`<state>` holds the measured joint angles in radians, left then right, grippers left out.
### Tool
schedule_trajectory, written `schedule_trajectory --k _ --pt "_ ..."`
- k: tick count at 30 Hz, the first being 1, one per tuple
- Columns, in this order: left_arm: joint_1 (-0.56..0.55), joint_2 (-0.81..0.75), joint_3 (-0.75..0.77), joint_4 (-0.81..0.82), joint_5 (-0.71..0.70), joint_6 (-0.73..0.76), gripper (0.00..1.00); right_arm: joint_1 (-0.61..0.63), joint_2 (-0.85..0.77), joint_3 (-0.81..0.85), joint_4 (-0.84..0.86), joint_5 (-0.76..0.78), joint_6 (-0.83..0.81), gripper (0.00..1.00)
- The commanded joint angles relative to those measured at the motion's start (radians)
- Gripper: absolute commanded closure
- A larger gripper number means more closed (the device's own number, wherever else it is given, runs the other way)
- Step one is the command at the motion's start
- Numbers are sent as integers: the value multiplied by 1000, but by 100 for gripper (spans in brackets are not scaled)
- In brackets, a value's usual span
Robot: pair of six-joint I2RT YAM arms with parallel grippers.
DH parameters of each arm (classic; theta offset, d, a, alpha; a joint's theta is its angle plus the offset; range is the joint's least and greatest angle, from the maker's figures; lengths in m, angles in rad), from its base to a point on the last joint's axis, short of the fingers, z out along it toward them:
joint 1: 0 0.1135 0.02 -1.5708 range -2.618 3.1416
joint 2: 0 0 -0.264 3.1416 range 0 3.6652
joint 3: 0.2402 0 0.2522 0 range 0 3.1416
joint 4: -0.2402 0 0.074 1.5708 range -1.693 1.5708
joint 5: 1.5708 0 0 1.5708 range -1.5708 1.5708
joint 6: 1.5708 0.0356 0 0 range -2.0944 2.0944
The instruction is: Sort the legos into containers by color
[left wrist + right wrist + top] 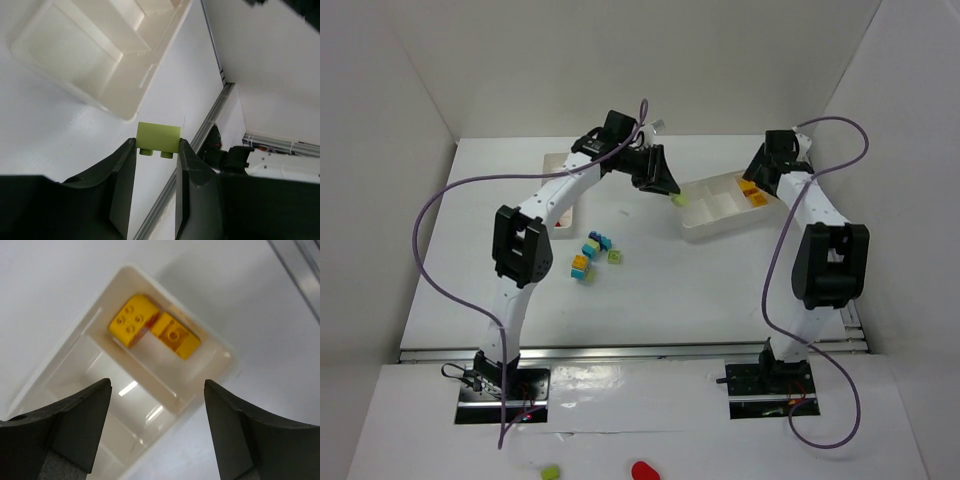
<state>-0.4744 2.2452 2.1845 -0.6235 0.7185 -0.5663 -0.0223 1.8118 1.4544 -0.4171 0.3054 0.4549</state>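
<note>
Gripping a lime brick (158, 137) betw. its fingers, L hand (155, 150) hangs over the worktop (720, 290), just short of the R tray (705, 228) corner; brick not yet above any compartment. R hand (157, 387) is spread wide, holding nothing, poised over that tray's end compartment, where two yellow bricks (134, 320) lie touching. Its other two compartments look bare.

L tray (556, 163) is mostly hidden behind L arm (545, 205); hint of red at its near end, contents otherwise can't tell.

Loose on worktop, close by the near end of the L tray: cluster (595, 255) of cyan, a yellow-on-cyan stack and one lime. On the near ledge (650, 400) by the bases: lime stray (550, 471) and red stray (645, 469), shape unclear.

Est.: yellow begun, lime in transit, cluster and strays left, stack needs splitting. Under halfway.
</note>
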Motion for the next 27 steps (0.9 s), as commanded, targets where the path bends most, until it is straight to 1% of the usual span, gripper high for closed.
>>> schedule_trajectory --k 1,3,4,6,11,12,14,15,16,18,19,20,21,22,23,26,27 --pt "-45 40 115 15 -85 -33 100 -1 -213 -81 46 -81 51 18" --pt "-59 69 149 15 -126 -43 100 -1 -271 -140 32 -100 51 17" --pt "-72 98 162 15 -172 -43 100 -1 -329 -158 21 -109 51 17" --pt "-81 137 187 25 -217 -52 100 9 -409 -204 -9 -109 51 15" --pt "-81 177 208 91 -251 -73 100 9 -540 -249 -75 -121 51 14" --pt "-81 203 218 103 -251 -86 97 9 -557 -259 -84 -130 41 14" --pt "-81 229 256 113 -223 -101 82 9 -595 -272 -98 -130 41 14" --pt "-81 240 283 125 -208 -113 65 9 -606 -285 -98 -130 41 13" --pt "-81 240 284 125 -196 -113 55 9 -615 -295 -109 -130 41 13" --pt "-81 240 284 146 -173 -122 42 18 -626 -295 -120 -140 31 13" --pt "-81 228 273 146 -172 -122 30 18 -626 -304 -120 -149 31 13" --pt "-81 199 273 146 -172 -122 24 27 -626 -304 -120 -149 31 13" --pt "-81 179 256 146 -172 -97 20 41 -626 -304 -120 -187 12 13" --pt "-81 156 238 133 -172 -84 16 54 -626 -304 -108 -199 11 13" --pt "-81 133 229 122 -172 -72 6 71 -626 -304 -107 -200 2 13" --pt "-60 19 167 52 -218 -17 6 174 -600 -304 -83 -236 -21 13" --pt "-35 -58 140 27 -264 11 10 253 -571 -304 -69 -247 -31 13"
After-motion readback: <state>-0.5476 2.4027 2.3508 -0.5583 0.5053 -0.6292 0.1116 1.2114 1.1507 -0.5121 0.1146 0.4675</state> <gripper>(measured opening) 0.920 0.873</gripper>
